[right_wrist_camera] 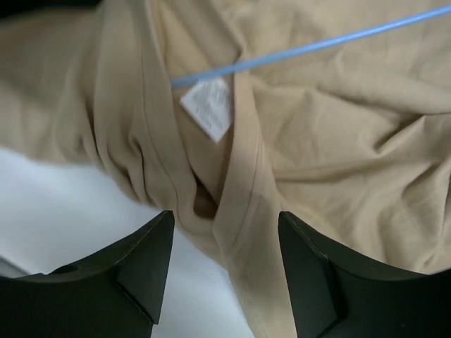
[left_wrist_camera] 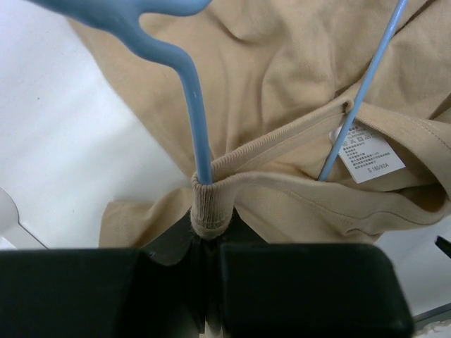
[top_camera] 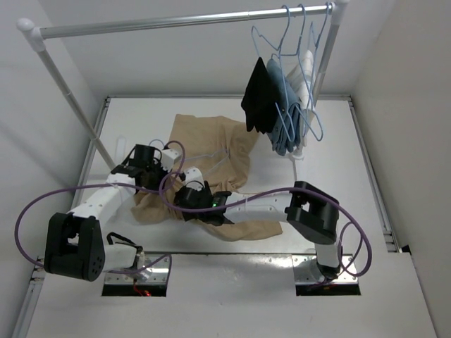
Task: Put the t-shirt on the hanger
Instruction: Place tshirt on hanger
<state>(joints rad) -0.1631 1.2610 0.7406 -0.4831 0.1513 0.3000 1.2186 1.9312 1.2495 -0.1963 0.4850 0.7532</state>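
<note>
Left arm (top_camera: 106, 201): base at 7 o'clock in the top view. The white link angles up toward 1 o'clock, and the wrist bends over the near-left edge of the cloth.
Left gripper (left_wrist_camera: 209, 257): jaws almost together, clamped on the hanger wire. The ribbed collar (left_wrist_camera: 282, 137) bunches round the wire right at the fingertips. Cannot tell whether cloth is pinched too.
Right arm (top_camera: 261, 206): base at 5 o'clock. The forearm lies low across the table (top_camera: 338, 176) toward 9 o'clock, with its wrist just beside the left wrist.
Right gripper (right_wrist_camera: 225, 264): jaws well apart, nothing held. It points down at the collar band, which runs below the gap. Contact with the cloth cannot be told.
Hanger (left_wrist_camera: 199, 120): pale-blue wire. In the left wrist view one leg rises from the jaws toward 12 o'clock. A second leg comes in from 1 o'clock and goes into the neck opening beside the tag (left_wrist_camera: 366, 151). In the right wrist view the wire comes in from 2 o'clock and ends at the collar by the tag.
T-shirt (top_camera: 211, 148): tan and crumpled, lying on the table at the centre of the top view. One part trails toward 5 o'clock under the right forearm.
Rail (top_camera: 190, 20): along 12 o'clock. A black garment (top_camera: 257, 98) and a blue garment (top_camera: 285, 116) hang at 1 o'clock, well apart from both arms.
</note>
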